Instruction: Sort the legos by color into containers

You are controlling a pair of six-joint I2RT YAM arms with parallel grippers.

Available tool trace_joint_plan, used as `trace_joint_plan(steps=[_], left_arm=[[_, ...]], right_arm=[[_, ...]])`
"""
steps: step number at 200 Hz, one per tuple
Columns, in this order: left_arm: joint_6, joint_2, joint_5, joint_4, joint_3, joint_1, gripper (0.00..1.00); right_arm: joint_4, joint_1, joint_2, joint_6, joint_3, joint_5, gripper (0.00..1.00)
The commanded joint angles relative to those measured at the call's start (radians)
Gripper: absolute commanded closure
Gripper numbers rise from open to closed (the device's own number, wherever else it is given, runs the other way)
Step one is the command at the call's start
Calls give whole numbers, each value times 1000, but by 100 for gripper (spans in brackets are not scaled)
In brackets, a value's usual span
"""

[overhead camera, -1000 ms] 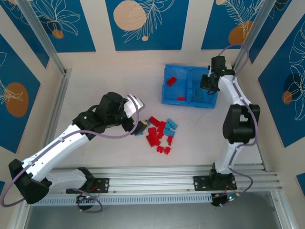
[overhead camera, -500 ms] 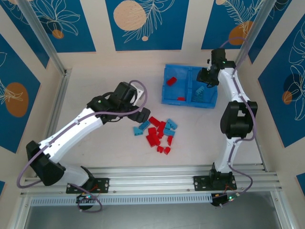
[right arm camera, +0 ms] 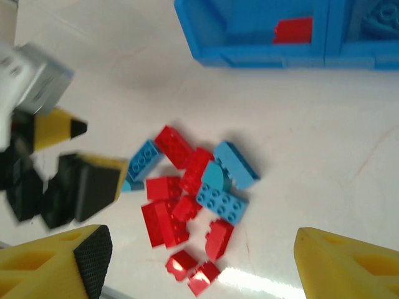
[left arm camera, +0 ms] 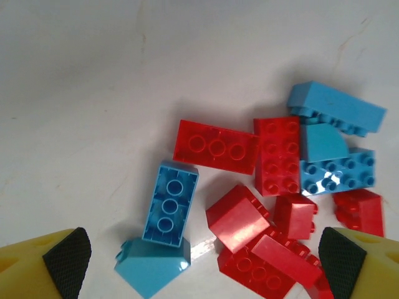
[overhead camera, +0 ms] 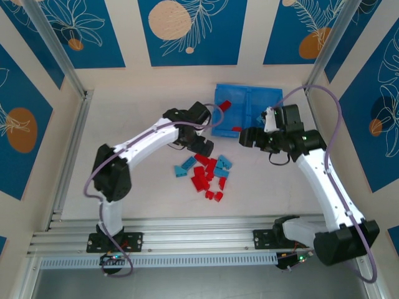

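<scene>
A loose pile of red and light blue legos lies on the table in front of the bright-blue tray. My left gripper hovers open over the pile's far left edge. In its wrist view the open left gripper frames an upturned blue brick and red bricks. My right gripper hangs open and empty by the tray's front wall, and from its wrist the right gripper looks down on the legos. A red brick lies in the left container.
A second red brick rests against the front wall of the tray, in the left compartment. Light blue pieces lie in the right one, partly behind my right arm. Metal rails run along the near edge, and panelled walls close three sides.
My left arm swung right, from left of the pile to over its far edge. My right gripper left the tray's right compartment, came forward and left, and opened.
</scene>
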Motion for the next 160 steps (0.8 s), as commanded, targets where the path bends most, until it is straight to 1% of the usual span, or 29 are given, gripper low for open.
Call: trace_joint_plan(steps=[1,18,35,53,85,108,135,160], left_arm=[[61,85,52,-105,82,8,2],[91,141,74,-97,109,12,1],[91,197,109,-108,144,27,1],[97,238,111,-121,161,44,1],[99,288,134,-103,162,87,4],[74,320,165,-62,159,115,9],[5,348,117,-44,156,146,17],[-73,339,65,-25,130,189,20]], right_arm=[[-63,1,-63,-9,-33,17,21],[-89,2,-91,-4,-45,35,20],[-91,3,-103,10,-52,34,20],[-86,3,-102,20,-47,26,20],[-68,5,-85,24,-31,23,20],[-74,5,-64,14,-14,23,20],[-77,5,-53,9,0,22,20],[-82,5,-54,13,1,30,20]])
